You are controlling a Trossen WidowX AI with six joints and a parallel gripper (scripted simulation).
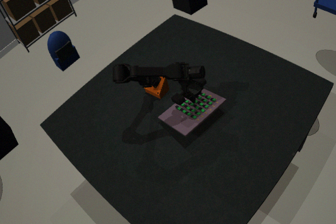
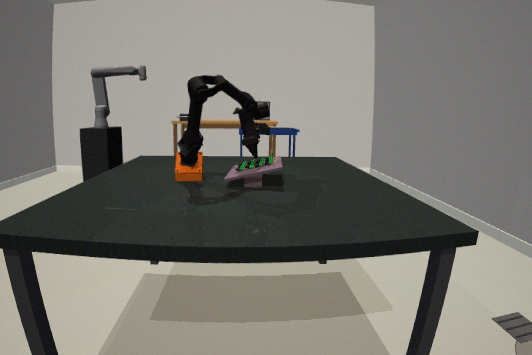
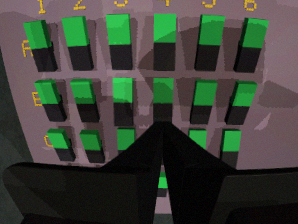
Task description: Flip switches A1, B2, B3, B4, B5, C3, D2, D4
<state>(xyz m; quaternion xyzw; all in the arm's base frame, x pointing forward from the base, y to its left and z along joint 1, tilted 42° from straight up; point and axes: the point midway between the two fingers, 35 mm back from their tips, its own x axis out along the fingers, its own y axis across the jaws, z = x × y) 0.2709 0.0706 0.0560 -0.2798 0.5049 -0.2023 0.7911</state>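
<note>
Pale walls close off the room behind a dark table (image 1: 95, 161) (image 2: 150, 225), whose near edge runs across the exterior view. From left to right in that view, a grey arm (image 2: 100, 95) stands on a black pedestal (image 2: 102, 147) beyond the table's far left corner. Next, near the far edge, an orange base block (image 1: 153, 93) (image 2: 189, 175) carries the black arm (image 1: 151, 72) (image 2: 194, 115), which rises, bends over and reaches down to the right. Behind it are a wooden bench (image 2: 220, 122) and a blue cart (image 2: 287, 131).

Right of the orange block, the mauve switch panel (image 1: 184, 127) (image 2: 235, 175) (image 3: 275, 65) sits on a support, nearer the table's far edge than its near one. It slopes, its low edge facing the arm's base and its high edge toward the table's right side. The gripper (image 1: 194, 100) (image 2: 256, 155) (image 3: 161, 128) points down over it, its fingers closed together with nothing between them. Seen from the wrist, the tips overlap the near, black end of switch B4 (image 3: 163, 92); whether they touch it, I cannot tell. Row A runs fully visible from A1 (image 3: 40, 45) to A6 (image 3: 251, 45), while the fingers hide C4.
</note>
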